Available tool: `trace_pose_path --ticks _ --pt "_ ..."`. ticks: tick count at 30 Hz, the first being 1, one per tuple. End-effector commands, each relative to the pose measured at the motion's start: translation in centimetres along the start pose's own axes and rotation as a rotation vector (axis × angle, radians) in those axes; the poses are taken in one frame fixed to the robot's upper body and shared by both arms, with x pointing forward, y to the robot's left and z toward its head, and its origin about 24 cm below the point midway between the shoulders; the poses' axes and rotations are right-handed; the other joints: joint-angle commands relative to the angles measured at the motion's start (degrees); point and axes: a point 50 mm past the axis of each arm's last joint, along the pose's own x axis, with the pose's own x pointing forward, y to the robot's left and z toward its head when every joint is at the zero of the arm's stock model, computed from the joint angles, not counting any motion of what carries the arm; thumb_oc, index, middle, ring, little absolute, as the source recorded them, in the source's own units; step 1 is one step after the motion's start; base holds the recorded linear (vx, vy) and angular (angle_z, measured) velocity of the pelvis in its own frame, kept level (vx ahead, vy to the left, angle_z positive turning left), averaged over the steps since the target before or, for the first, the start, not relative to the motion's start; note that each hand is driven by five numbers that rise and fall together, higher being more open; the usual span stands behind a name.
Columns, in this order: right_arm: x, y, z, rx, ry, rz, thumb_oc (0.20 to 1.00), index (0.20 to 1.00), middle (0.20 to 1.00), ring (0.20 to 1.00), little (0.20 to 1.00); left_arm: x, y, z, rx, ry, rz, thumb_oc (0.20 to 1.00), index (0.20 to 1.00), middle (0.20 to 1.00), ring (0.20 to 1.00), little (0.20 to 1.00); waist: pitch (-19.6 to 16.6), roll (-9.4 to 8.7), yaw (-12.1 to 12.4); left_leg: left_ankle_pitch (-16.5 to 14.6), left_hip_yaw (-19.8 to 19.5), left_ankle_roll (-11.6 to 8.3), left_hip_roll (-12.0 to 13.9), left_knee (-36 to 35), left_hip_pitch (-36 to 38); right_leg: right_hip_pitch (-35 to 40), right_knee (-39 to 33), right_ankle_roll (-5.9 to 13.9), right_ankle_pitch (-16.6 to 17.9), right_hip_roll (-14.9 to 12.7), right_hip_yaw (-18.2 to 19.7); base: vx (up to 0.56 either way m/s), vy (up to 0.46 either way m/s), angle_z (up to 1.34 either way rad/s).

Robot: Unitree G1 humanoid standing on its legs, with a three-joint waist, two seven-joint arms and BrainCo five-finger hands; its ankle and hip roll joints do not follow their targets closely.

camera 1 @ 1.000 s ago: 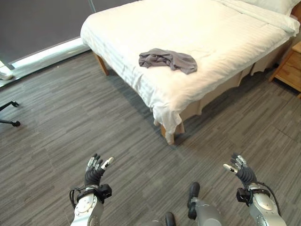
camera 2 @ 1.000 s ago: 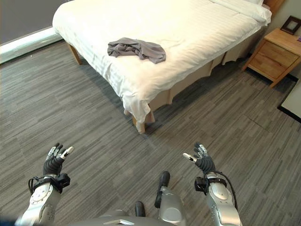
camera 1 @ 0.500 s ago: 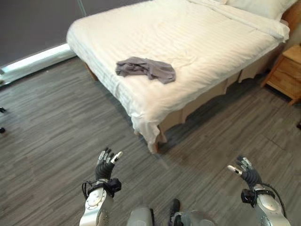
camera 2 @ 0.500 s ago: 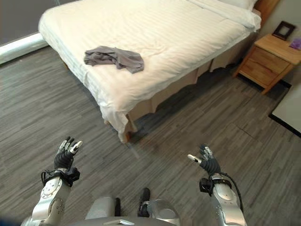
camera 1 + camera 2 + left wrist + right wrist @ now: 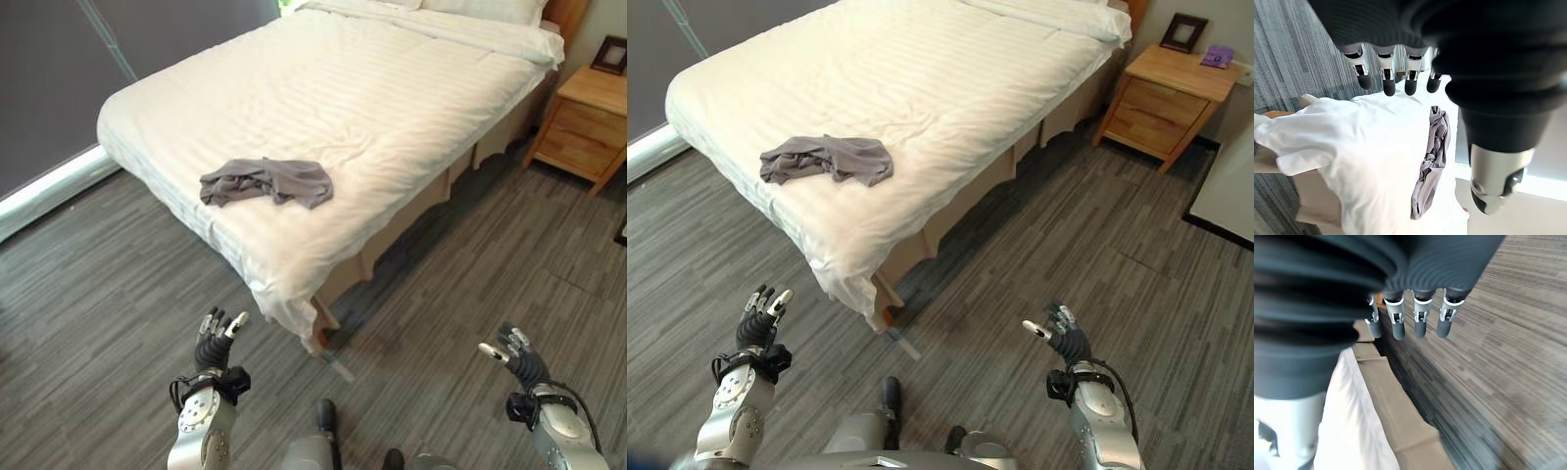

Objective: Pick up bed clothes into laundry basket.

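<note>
View swung right; hands (image 5: 217,338) (image 5: 517,356) open, empty; grey garment (image 5: 265,182) on bed (image 5: 392,88) (headboard cut off).

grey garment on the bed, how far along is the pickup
Nothing looks done yet: the grey garment lies crumpled on the white bed, near its foot corner, untouched. Nothing is in hand: the left hand and right hand hover open over the wood floor, short of the bed, fingers relaxed. Left to do: reach the bed, grasp the garment and carry it to a laundry basket.
</note>
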Motion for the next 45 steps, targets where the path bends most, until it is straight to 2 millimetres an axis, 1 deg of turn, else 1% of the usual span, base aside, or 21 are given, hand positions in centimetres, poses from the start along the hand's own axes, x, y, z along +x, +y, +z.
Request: trace_pose_path --ticks 1,2,3,5,8,9,11,12,13,15,16,18,19,20,24,27,30,31,34,40,45 --pt "0.3 1.9 1.9 -0.041 -0.099 0.091 1.0 1.0 1.0 1.0 1.0 0.6 1.7 5.7 0.094 -0.233 0.016 1.0 1.0 1.0 1.0 1.0 0.19 -1.89 0.79 -1.36 -1.22 0.54 1.2 -2.52 2.45 -3.43 8.29 9.47 10.11 -16.72 6.67 0.09 0.264 -0.52" --pt "0.3 1.9 2.0 -0.041 -0.101 0.091 1.0 1.0 1.0 1.0 1.0 0.6 1.6 5.8 0.093 -0.234 0.016 1.0 1.0 1.0 1.0 1.0 0.1 -1.83 0.99 -1.13 -1.0 0.63 1.27 -2.63 2.27 -3.8 8.23 9.46 10.41 -16.63 6.93 0.13 0.364 -0.23" --pt "0.2 2.0 1.9 -0.055 -0.1 0.098 1.0 1.0 1.0 1.0 1.0 0.8 1.4 6.7 0.151 -0.263 -0.014 1.0 1.0 1.0 1.0 1.0 1.63 -1.05 -0.94 -1.93 -1.08 1.34 1.08 -4.05 4.71 -8.14 15.55 9.01 11.48 -16.32 8.87 0.15 0.284 0.16" --pt "0.2 2.1 1.8 -0.056 -0.096 0.095 1.0 1.0 1.0 1.0 1.0 0.9 1.5 7.0 0.186 -0.273 -0.017 1.0 1.0 1.0 1.0 1.0 1.72 -0.8 -1.4 -2.28 -1.27 1.45 1.11 -4.7 5.4 -10.5 17.07 9.04 10.58 -15.99 9.45 0.15 0.194 0.21" --pt "0.2 2.3 1.8 -0.033 -0.096 0.105 1.0 1.0 1.0 1.0 1.0 1.1 1.2 8.5 0.226 -0.331 -0.041 1.0 1.0 1.0 1.0 1.0 1.93 -0.9 -2.98 -3.07 -0.79 0.56 1.27 -6.97 8.17 -13.27 8.39 9.68 9.53 -15.34 5.45 0.2 0.045 0.34" --pt "0.3 2.2 1.9 -0.025 -0.097 0.105 1.0 1.0 1.0 1.0 1.0 1.1 1.2 9.0 0.241 -0.35 -0.045 1.0 1.0 1.0 1.0 1.0 2.18 -1.17 -3.5 -3.52 -0.62 -0.03 1.28 -7.2 8.94 -13.54 1.36 10.01 9.45 -13.53 3.99 0.19 -0.045 0.08" --pt "0.3 1.9 1.6 -0.04 -0.084 0.102 1.0 1.0 1.0 1.0 1.0 1.2 1.6 9.6 0.3 -0.373 -0.033 1.0 1.0 1.0 1.0 1.0 2.16 -1.82 -4.12 -4.1 -1.53 -0.31 0.8 -7.52 9.64 -12.73 -6.12 10.72 9.09 -10.07 5.04 0.17 -0.027 0.03" --pt "0.1 1.9 1.4 -0.041 -0.073 0.106 1.0 1.0 1.0 1.0 1.0 1.1 1.5 10.1 0.331 -0.387 -0.043 1.0 1.0 1.0 1.0 1.0 1.6 -2.16 -4.21 -4.13 -2.04 -0.35 0.58 -7.15 9.22 -11.1 -6.98 11.42 8.78 -9.8 7.47 0.12 -0.002 0.12" --pt "0.2 1.9 1.6 -0.047 -0.08 0.113 1.0 1.0 1.0 1.0 1.0 1.0 1.7 10.4 0.346 -0.403 -0.046 1.0 1.0 1.0 1.0 1.0 1.32 -2.42 -3.81 -4.18 -1.42 -0.33 0.79 -7.17 9.41 -11.13 -6.95 11.68 9.46 -10.07 7.11 0.14 -0.025 0.4" --pt "0.2 1.9 1.8 -0.053 -0.089 0.133 1.0 1.0 1.0 1.0 1.0 0.8 1.8 11.3 0.387 -0.445 -0.055 1.0 1.0 1.0 1.0 1.0 0.52 -2.7 -3.37 -4.14 -1.31 -0.59 1.01 -7.26 9.35 -9.39 -9.88 11.28 8.55 -9.24 7.19 0.12 -0.06 0.52" --pt "0.3 1.7 2.3 -0.069 -0.104 0.148 1.0 1.0 1.0 1.0 1.0 0.7 2.0 12.9 0.441 -0.5 -0.054 1.0 1.0 1.0 1.0 1.0 -0.47 -2.8 -3.13 -4.02 -1.0 -0.93 1.26 -7.5 9.15 -7.97 -12.14 11.37 8.69 -8.92 6.39 0.1 -0.075 0.09" --pt "0.3 1.3 2.4 -0.07 -0.104 0.147 1.0 1.0 1.0 1.0 1.0 0.9 2.4 14.6 0.524 -0.542 -0.041 1.0 1.0 1.0 1.0 1.0 -1.32 -2.87 -3.35 -4.02 -1.19 -1.25 1.52 -7.76 9.18 -6.54 -14.1 11.19 8.37 -8.16 6.62 0.13 -0.074 -0.19" --pt "0.3 1.1 2.6 -0.077 -0.109 0.156 1.0 1.0 1.0 1.0 1.0 1.2 2.5 17.1 0.646 -0.606 -0.022 1.0 1.0 1.0 1.0 1.0 -2.08 -2.75 -3.64 -4.02 -1.17 -1.71 1.79 -7.77 9.38 -5.43 -14.97 11.11 8.1 -7.82 6.36 0.1 -0.055 -0.13" --pt "0.3 1.1 2.6 -0.075 -0.109 0.156 1.0 1.0 1.0 1.0 1.0 1.2 2.5 17.1 0.647 -0.607 -0.022 1.0 1.0 1.0 1.0 1.0 -2.08 -2.82 -3.64 -4.03 -1.22 -1.73 1.8 -7.77 9.37 -5.37 -15.06 11.1 8.12 -7.8 6.3 0.09 -0.052 -0.1" --pt "0.0 0.9 2.1 -0.1 -0.08 0.19 1.0 1.0 1.0 1.0 1.0 2.3 2.2 21.8 0.836 -0.702 0.009 1.0 1.0 1.0 1.0 1.0 -2.84 -2.41 -4.88 -4.07 -1.19 -2.64 2.51 -7.77 9.53 -4.42 -15.76 10.95 7.83 -7.36 6.05 0.08 -0.045 -0.03" --pt "-0.2 0.9 1.8 -0.111 -0.066 0.201 1.0 1.0 1.0 1.0 1.0 2.9 2.4 23.3 0.926 -0.701 0.038 1.0 1.0 1.0 1.0 1.0 -3.14 -2.14 -5.6 -4.12 -0.84 -2.95 2.82 -7.77 9.55 -4.16 -16.47 11.0 7.92 -7.13 5.99 0.05 -0.031 -0.05" --pt "-0.4 1.0 1.4 -0.114 -0.053 0.217 1.0 1.0 1.0 1.0 1.0 3.7 2.3 26.2 1.084 -0.726 0.114 1.0 1.0 1.0 1.0 1.0 -3.49 -2.08 -6.42 -4.06 -0.58 -3.46 3.26 -7.77 9.27 -3.84 -17.88 11.16 8.25 -6.67 5.97 0.07 -0.05 -0.1" --pt "-0.4 1.1 1.4 -0.117 -0.05 0.227 1.0 1.0 1.0 1.0 1.0 4.1 2.1 27.8 1.16 -0.738 0.16 1.0 1.0 1.0 1.0 1.0 -3.67 -2.02 -7.02 -3.86 -0.25 -3.78 3.59 -7.77 8.81 -4.08 -18.51 11.32 8.53 -6.41 5.97 0.07 -0.063 -0.02" --pt "-0.5 1.3 1.2 -0.114 -0.044 0.241 1.0 1.0 1.0 1.0 1.0 5.4 1.8 29.8 1.206 -0.705 0.201 1.0 1.0 1.0 1.0 1.0 -3.74 -1.92 -8.17 -3.33 0.39 -4.37 4.24 -7.77 7.32 -5.47 -19.18 11.65 8.87 -5.91 6.02 0.04 -0.05 -0.03" --pt "-0.3 1.8 1.5 -0.107 -0.045 0.285 1.0 1.0 1.0 1.0 1.0 7.7 1.7 31.9 1.135 -0.586 0.223 1.0 1.0 1.0 1.0 1.0 -2.11 -1.77 -10.3 -2.12 1.29 -5.07 5.06 -7.77 3.66 -9.44 -19.18 11.87 9.63 -5.19 6.69 -0.03 -0.013 -0.04" --pt "-0.3 2.6 1.7 -0.064 -0.061 0.316 1.0 1.0 1.0 1.0 1.0 8.0 0.5 35.2 1.12 -0.587 0.274 1.0 1.0 1.0 1.0 1.0 0.58 -2.35 -11.54 -1.16 1.96 -5.66 5.77 -7.77 -0.12 -13.76 -19.18 12.15 10.54 -4.55 7.41 -0.04 -0.012 -0.07"
